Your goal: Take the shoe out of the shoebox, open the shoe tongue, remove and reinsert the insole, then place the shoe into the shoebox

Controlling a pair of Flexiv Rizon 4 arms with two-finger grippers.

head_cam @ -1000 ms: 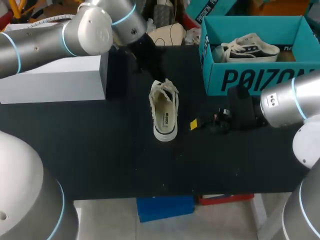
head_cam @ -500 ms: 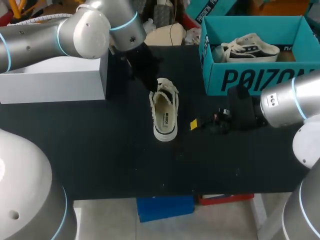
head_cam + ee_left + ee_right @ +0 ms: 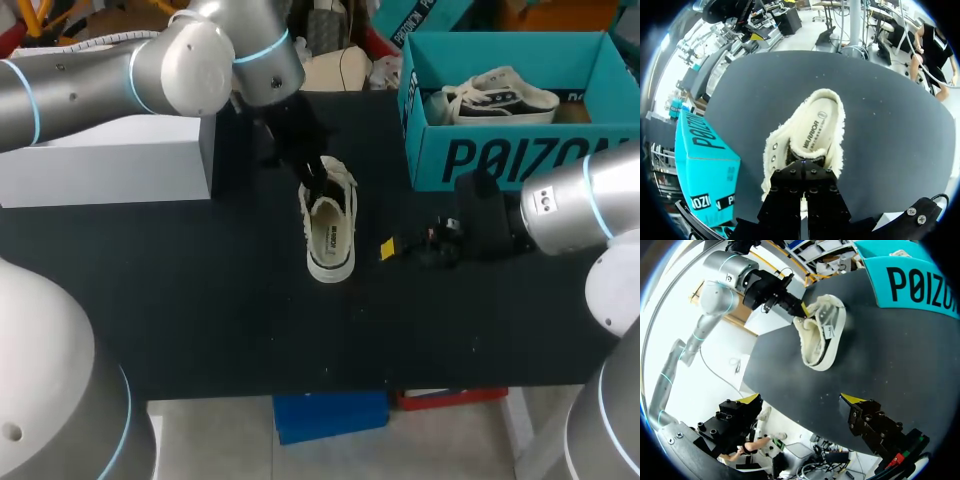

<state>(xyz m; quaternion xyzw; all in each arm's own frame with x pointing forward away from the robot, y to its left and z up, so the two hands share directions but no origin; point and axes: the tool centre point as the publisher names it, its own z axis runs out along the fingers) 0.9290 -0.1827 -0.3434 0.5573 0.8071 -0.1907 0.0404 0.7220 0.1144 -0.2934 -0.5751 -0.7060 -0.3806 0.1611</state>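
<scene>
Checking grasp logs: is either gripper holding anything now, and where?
Right gripper: open, empty. Left gripper sits at the tongue end of the shoe; a grip can't be confirmed.

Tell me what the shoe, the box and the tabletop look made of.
The shoe: cream woven fabric, likely canvas, matte, with a frayed edge around the opening. Its sole looks like smooth white rubber.
The box: teal cardboard by the look, matte and printed, with thin folded walls.
The table: black, matte, no glare. Mat or laminate, cannot tell.
</scene>
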